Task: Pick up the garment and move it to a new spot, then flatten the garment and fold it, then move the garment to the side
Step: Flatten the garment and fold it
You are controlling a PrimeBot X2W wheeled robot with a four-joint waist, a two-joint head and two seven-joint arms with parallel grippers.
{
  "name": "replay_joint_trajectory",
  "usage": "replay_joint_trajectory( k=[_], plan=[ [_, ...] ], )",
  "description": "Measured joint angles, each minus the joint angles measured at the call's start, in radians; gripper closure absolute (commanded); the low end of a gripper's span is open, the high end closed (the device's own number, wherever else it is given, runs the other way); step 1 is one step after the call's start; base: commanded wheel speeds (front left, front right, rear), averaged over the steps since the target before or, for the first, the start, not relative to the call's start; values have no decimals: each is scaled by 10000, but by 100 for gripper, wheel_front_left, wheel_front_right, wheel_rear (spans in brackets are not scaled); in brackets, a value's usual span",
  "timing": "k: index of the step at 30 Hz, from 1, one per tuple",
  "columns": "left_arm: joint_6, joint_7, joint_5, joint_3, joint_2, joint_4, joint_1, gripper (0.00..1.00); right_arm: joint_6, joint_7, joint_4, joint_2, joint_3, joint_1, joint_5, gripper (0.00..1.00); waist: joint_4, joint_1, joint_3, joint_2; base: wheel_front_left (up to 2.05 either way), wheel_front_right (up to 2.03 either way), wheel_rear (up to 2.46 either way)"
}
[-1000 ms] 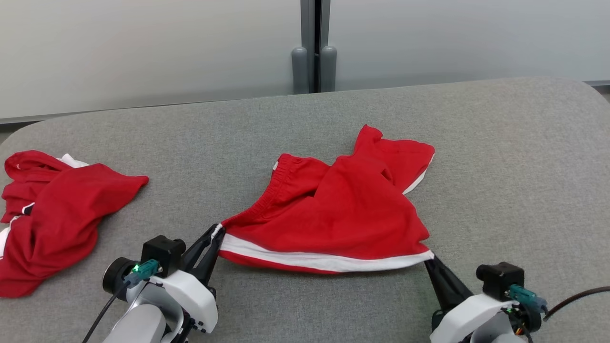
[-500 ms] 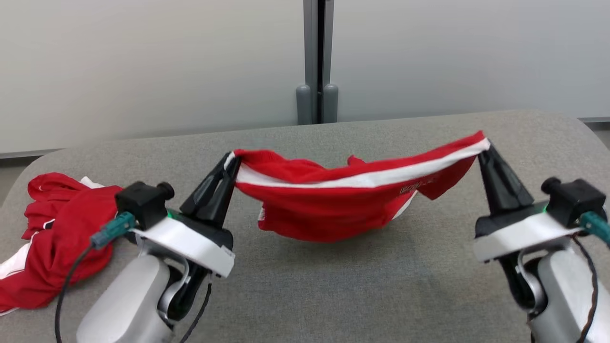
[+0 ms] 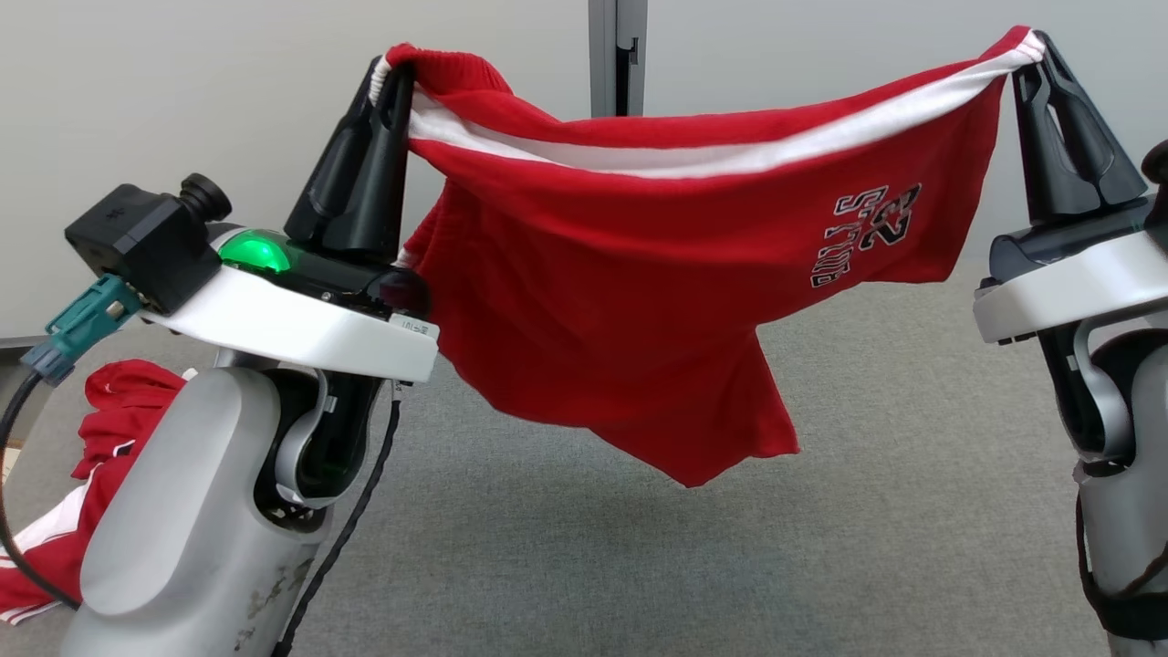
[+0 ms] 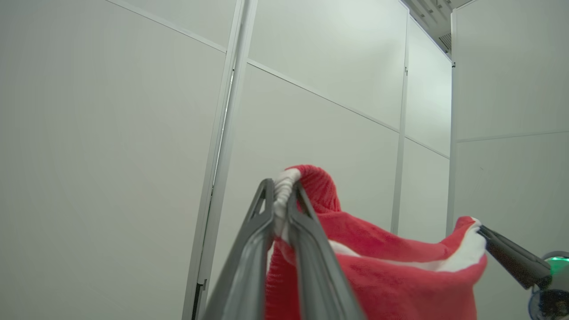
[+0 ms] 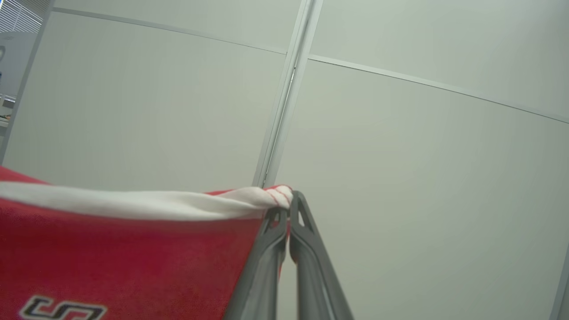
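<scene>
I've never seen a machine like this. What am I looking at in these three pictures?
A two-armed robot. The wide picture comes from a camera on its head, looking down at a grey padded table. The other two come from cameras on its wrists, each looking along that arm's two dark fingers. The left gripper and the right gripper each pinch one end of the white-striped edge of red shorts, which hang in the air between them. Another red garment lies crumpled on the table, at the robot's left.
</scene>
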Motion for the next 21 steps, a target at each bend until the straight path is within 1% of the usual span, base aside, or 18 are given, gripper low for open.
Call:
replay_joint_trajectory(
  k=[2, 4, 6, 9, 11, 13, 16, 17, 19, 20, 21],
  plan=[
    [293, 153, 155, 8, 88, -313, 5, 100, 10, 445, -495, 56, -73, -12, -192, 100, 45, 0, -18, 0, 0, 0, 0],
    [650, 324, 146, 121, 61, -589, 41, 100, 8, 840, -940, 163, -199, 15, -357, 100, 64, 0, 10, 0, 0, 0, 0],
    [880, 531, 163, 100, 107, -811, 127, 100, 8, 1198, -1244, 311, -324, 73, -430, 100, 80, 0, 64, 0, 0, 0, 0],
    [1154, 765, 330, 121, 337, -863, 165, 100, 8, 1593, -1350, 405, -426, 141, -491, 100, 86, 0, 219, 0, 0, 0, 0],
    [1221, 932, 437, 107, 451, -717, 92, 100, 8, 1764, -1252, 408, -454, 42, -529, 100, 75, 0, 365, 0, 0, 0, 0],
    [1214, 1110, 458, 86, 546, -410, -186, 100, 8, 1879, -978, 428, -395, -275, -368, 100, 47, 0, 552, 0, 0, 0, 0],
    [1076, 1379, 397, 117, 571, 213, -829, 100, 8, 1973, -316, 276, -117, -1002, -180, 100, -19, 0, 925, 0, 0, 0, 0],
    [1028, 1488, 410, 134, 606, 441, -1171, 100, 8, 1988, -77, 205, -36, -1409, -113, 100, -43, 0, 1108, 0, 0, 0, 0],
    [779, 1708, 454, 153, 721, 1018, -2126, 100, 10, 1845, 568, -140, 222, -2490, -272, 100, -90, 0, 1568, 0, 0, 0, 0],
    [700, 1708, 462, 194, 709, 1360, -2619, 100, 10, 1691, 984, -178, 242, -3056, -316, 100, -115, 0, 1825, 0, 0, 0, 0],
    [568, 1668, 742, 63, 779, 1799, -3133, 100, 10, 1467, 1490, -201, 293, -3590, -460, 100, -139, 0, 2095, 0, 0, 0, 0]
  ],
)
